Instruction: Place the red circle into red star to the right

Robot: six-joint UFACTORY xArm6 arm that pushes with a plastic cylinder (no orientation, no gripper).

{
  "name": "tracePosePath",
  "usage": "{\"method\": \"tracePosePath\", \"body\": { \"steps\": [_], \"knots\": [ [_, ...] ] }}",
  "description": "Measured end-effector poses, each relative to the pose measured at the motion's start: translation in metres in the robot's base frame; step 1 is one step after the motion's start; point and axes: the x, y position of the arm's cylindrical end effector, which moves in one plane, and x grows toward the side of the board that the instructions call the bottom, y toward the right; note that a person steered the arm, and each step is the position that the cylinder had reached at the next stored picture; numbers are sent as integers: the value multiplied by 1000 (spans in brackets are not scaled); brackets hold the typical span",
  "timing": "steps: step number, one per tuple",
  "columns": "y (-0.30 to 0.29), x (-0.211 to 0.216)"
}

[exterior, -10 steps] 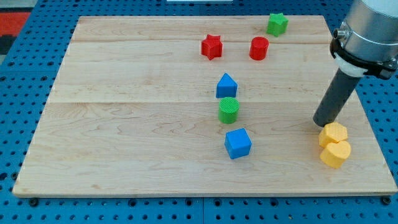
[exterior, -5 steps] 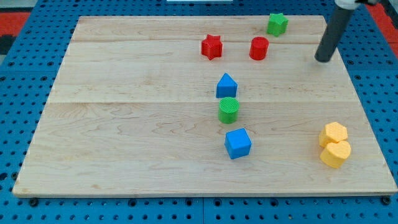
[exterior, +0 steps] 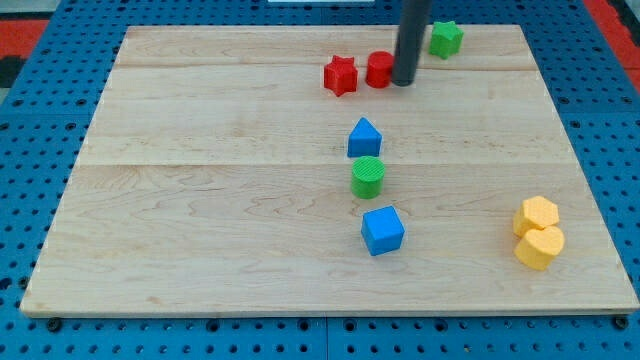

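Far side, centre: my tip (exterior: pixel 402 82) presses on the right flank of the red circle (exterior: pixel 379 70).
Jaws: none on this rig; only a bare rod, nothing to open or close.
Red circle: just right of the red star (exterior: pixel 340 75), with a thin gap between them.
Push advice: go slowly leftward through the circle's middle, so it meets the star without knocking it away.
Bystanders: green star (exterior: pixel 446 38) right of the rod; blue block (exterior: pixel 364 137) nearer, well clear.
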Motion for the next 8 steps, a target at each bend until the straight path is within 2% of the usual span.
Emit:
{"method": "tracePosePath", "body": {
  "steps": [1, 2, 3, 4, 5, 7, 8],
  "knots": [
    [6, 9],
    [48, 19],
    [51, 2],
    [50, -35],
    [28, -61],
    [-53, -27],
    [-52, -27]
  ]
}}
